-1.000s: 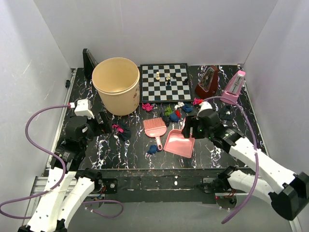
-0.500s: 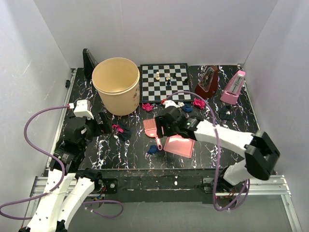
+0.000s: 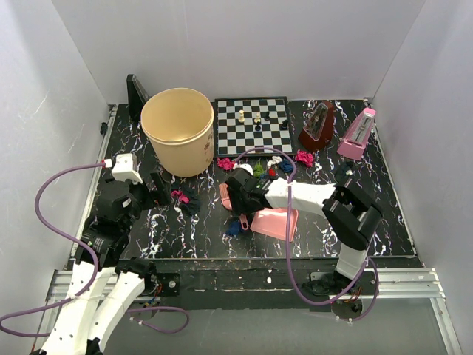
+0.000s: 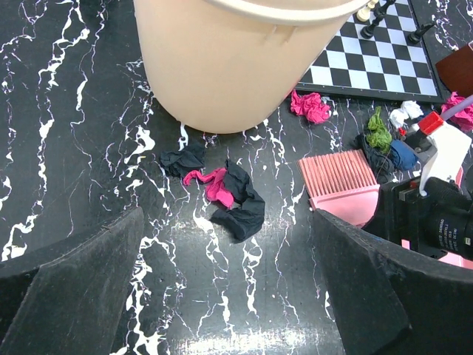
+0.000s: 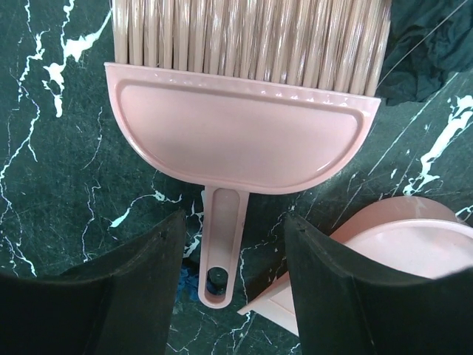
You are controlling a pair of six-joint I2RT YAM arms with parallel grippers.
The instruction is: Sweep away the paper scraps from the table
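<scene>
Right hand (image 5: 233, 292): fingers spread, straddling the flat handle of the pink plastic brush (image 5: 244, 126) without contact. Left hand (image 4: 229, 296): fingers spread wide; crumpled paper scraps (image 4: 225, 192) ahead on veined tabletop (image 4: 66, 111).

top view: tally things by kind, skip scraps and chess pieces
beige plastic bucket: 1
checkered chessboard: 1
pyramid metronomes, brown and pink: 2
pink plastic brush: 1
pink plastic dustpan: 1
black slab behind bucket: 1
total: 7

Bucket (image 3: 181, 151), chessboard (image 3: 250, 138) — brown metronome (image 3: 318, 127), pink metronome (image 3: 357, 134)
</scene>
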